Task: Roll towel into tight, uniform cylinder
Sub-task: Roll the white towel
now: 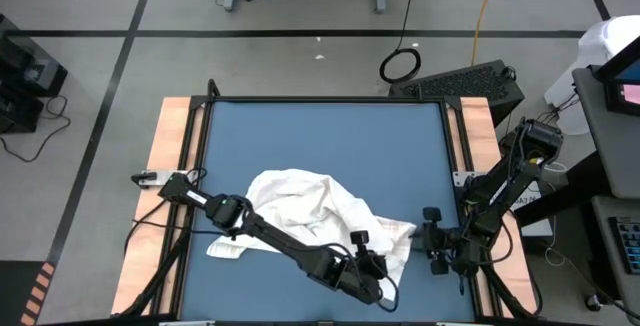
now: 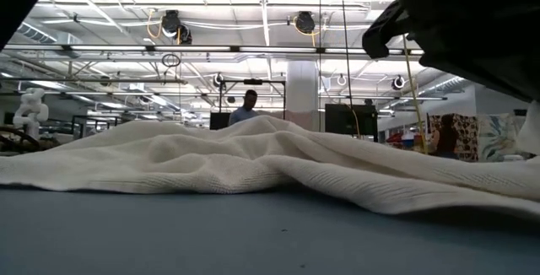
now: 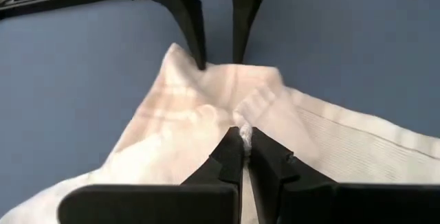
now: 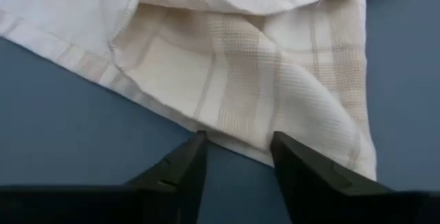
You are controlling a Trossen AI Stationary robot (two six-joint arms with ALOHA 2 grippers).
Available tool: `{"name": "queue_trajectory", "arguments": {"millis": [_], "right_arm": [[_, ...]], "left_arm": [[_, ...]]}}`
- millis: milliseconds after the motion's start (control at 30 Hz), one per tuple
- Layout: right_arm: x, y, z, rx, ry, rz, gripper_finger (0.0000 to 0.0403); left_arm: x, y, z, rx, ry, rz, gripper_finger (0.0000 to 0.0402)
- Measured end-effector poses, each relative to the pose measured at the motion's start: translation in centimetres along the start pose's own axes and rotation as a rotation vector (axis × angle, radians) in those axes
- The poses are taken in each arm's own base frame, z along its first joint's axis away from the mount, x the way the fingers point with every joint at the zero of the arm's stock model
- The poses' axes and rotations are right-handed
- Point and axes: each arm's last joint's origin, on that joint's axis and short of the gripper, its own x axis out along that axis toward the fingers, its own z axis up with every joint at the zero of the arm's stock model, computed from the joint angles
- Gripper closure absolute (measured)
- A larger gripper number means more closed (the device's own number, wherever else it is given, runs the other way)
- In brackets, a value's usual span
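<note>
blue mat (image 1: 300,136) | towel (image 1: 300,201) bunched nr front edge | far half bare

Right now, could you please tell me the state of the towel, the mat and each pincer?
Towel: crumpled and bunched on the mat, not rolled.
Mat: flat, far half bare.
Left pincer: shut on a fold of the towel near its right end.
Right pincer: open, fingers apart at the towel's edge, nothing held.
</note>
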Motion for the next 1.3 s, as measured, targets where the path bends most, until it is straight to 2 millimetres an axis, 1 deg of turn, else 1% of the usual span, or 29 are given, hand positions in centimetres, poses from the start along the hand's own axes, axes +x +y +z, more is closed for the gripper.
{"name": "queue_trajectory", "arguments": {"millis": [100, 233, 367, 433, 533, 667, 767, 867, 967, 1067, 1200, 1300], "right_arm": [[-0.1, 0.0, 0.0, -0.006, -0.006, 0.001, 0.0228], [-0.3, 0.3, 0.0, -0.011, -0.009, 0.017, 0.0228], [-0.9, 1.4, 0.8, -0.022, -0.015, 0.044, 0.0229], [-1.2, 1.9, 1.2, -0.044, -0.019, 0.057, 0.0229], [-1.6, 2.4, 1.7, -0.074, -0.021, 0.052, 0.0229], [-1.6, 1.8, 1.5, -0.09, -0.028, -0.017, 0.0229], [-1.6, 1.6, 1.4, -0.095, -0.053, -0.044, 0.0229], [-1.7, 1.6, 1.3, -0.116, -0.099, -0.068, 0.0229], [-1.7, 1.6, 1.3, -0.119, -0.133, -0.088, 0.0229], [-1.7, 1.5, 1.3, -0.131, -0.129, -0.095, 0.0229], [-1.9, 1.1, 1.1, -0.155, -0.061, -0.089, 0.0229], [-2.5, 0.8, 1.3, -0.143, -0.016, -0.086, 0.0229]], "left_arm": [[0.0, -0.1, 0.0, 0.001, 0.0, -0.001, 0.0386], [0.0, 0.0, 0.3, -0.015, -0.024, -0.006, 0.0386], [0.1, 0.1, 0.5, 0.005, -0.04, -0.005, 0.0386], [0.3, 0.3, 0.5, 0.047, -0.031, 0.01, 0.0386], [0.7, 1.4, 0.9, 0.096, -0.039, 0.055, 0.0386], [0.8, 3.4, 2.8, 0.139, -0.067, 0.107, 0.0386], [0.0, 4.8, 4.4, 0.154, -0.08, 0.12, 0.0386], [-1.0, 5.7, 5.6, 0.161, -0.087, 0.126, 0.0386], [-1.9, 6.1, 6.4, 0.144, -0.109, 0.123, 0.0386], [-2.2, 5.7, 6.3, 0.142, -0.108, 0.104, 0.0386], [-1.7, 4.7, 4.9, 0.099, -0.05, 0.053, 0.0386], [-1.2, 4.0, 3.6, 0.073, -0.025, 0.036, 0.0386]]}}
